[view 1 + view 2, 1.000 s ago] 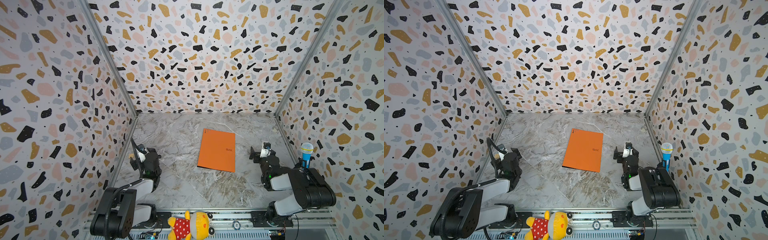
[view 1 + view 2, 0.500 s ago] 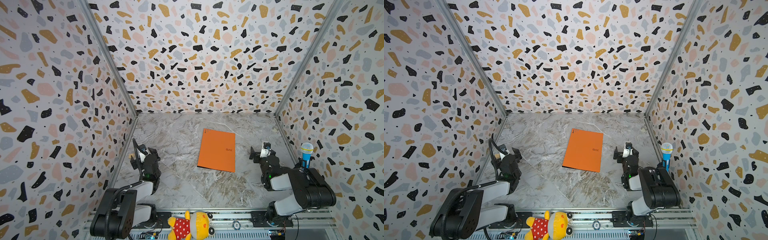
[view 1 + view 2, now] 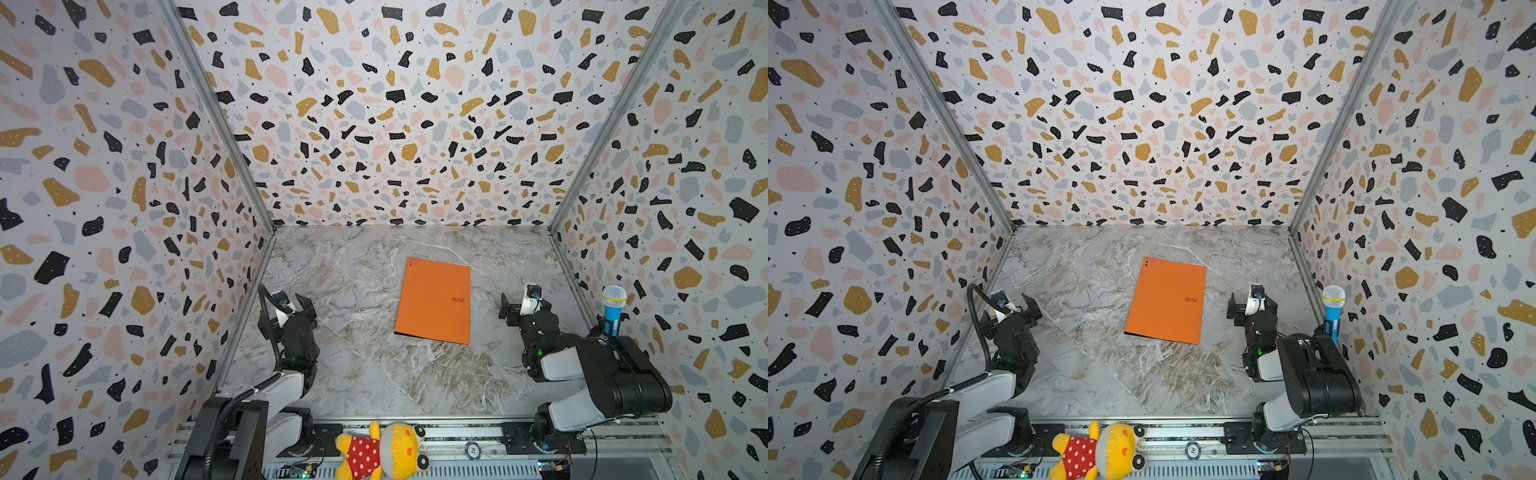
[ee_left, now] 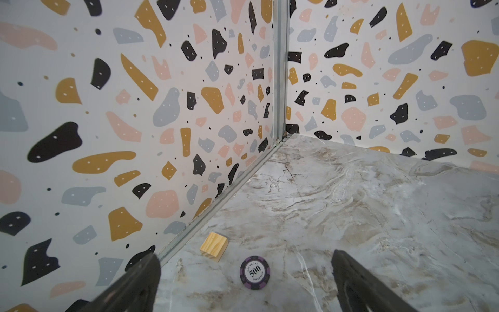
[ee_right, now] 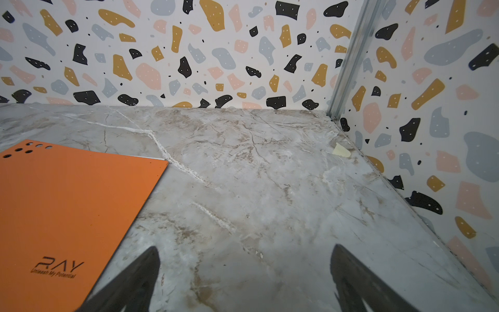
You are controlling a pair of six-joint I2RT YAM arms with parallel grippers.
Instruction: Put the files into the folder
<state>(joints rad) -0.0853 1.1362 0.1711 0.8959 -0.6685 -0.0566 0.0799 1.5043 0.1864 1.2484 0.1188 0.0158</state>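
Note:
The folder (image 3: 434, 301) (image 3: 1167, 301) lies shut and flat on the marble table in both top views, orange side up with a small dark logo. Its right part also shows in the right wrist view, folder (image 5: 67, 210). The files are out of view. My left gripper (image 3: 291, 301) (image 4: 245, 255) stands open by the left wall, well left of the folder, with nothing between its fingers. My right gripper (image 3: 519, 303) (image 5: 245, 248) is open just right of the folder, over bare marble and not touching it.
A small wooden block (image 4: 214, 246) and a purple poker chip (image 4: 254, 272) lie just ahead of the left gripper. A blue toy microphone (image 3: 613, 309) stands at the right wall. A yellow plush toy (image 3: 382, 451) lies on the front rail. A pale scrap (image 5: 340, 150) lies near the back right corner.
The left gripper has shifted slightly. The right arm and the folder have stayed put.

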